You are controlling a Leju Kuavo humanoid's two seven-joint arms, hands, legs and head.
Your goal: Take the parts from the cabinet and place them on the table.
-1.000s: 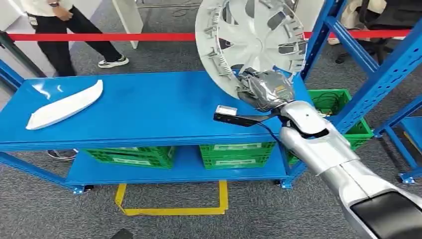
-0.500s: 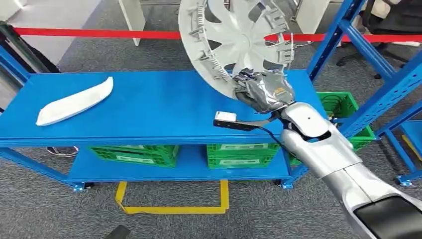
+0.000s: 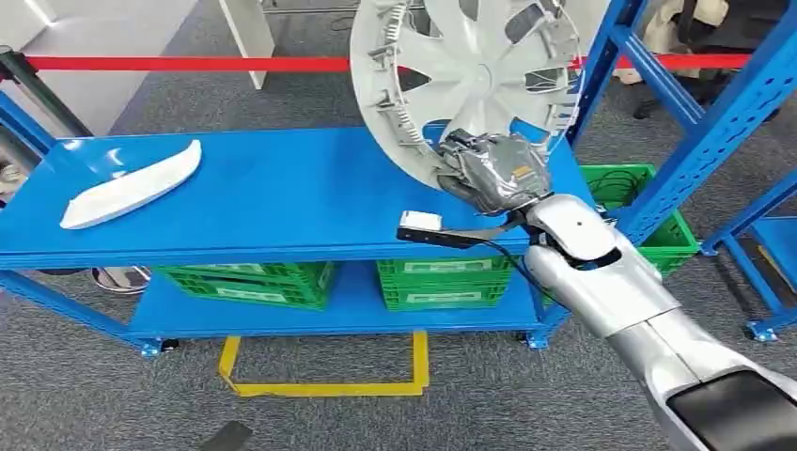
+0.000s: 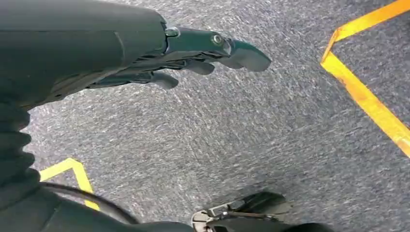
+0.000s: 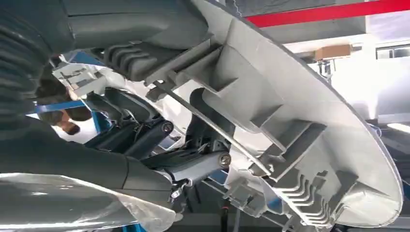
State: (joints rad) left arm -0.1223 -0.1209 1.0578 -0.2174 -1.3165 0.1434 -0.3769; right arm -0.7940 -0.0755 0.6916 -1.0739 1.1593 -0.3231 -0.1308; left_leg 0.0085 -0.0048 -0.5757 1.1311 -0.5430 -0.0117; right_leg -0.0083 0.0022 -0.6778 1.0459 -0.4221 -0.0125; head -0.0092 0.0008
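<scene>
**Q:** Where are you in the job?

**Me:** Mid-carry. My right hand [image 3: 493, 174] is clamped on the lower rim of the wheel cover [image 3: 470, 75] and holds it up on edge, tilted, above the far right part of the blue table [image 3: 282, 202]. It isn't set down yet — I judge it's off the tabletop, though the rim's lowest point is hidden behind my own fingers. In the right wrist view my fingers [image 5: 193, 166] hook in among the ribs on the back of the cover.

**Q:** And your other hand?

**Me:** My left hand [image 4: 193, 53] hangs over the grey carpet, holding nothing, fingers loosely spread.

**Q:** What does the next move call for?

**Me:** Lowering the cover and tipping it flat onto the table, then letting go. There's a wide bare stretch between the cover and the white trim piece [image 3: 132, 183], which lies at the table's far left end (well apart from where I am).

**Q:** Anything to mind?

**Me:** The blue rack upright [image 3: 611, 56] stands just right of the cover, so I'd swing toward the table's middle — and land well back from the front edge, lest the cover tip off.
</scene>
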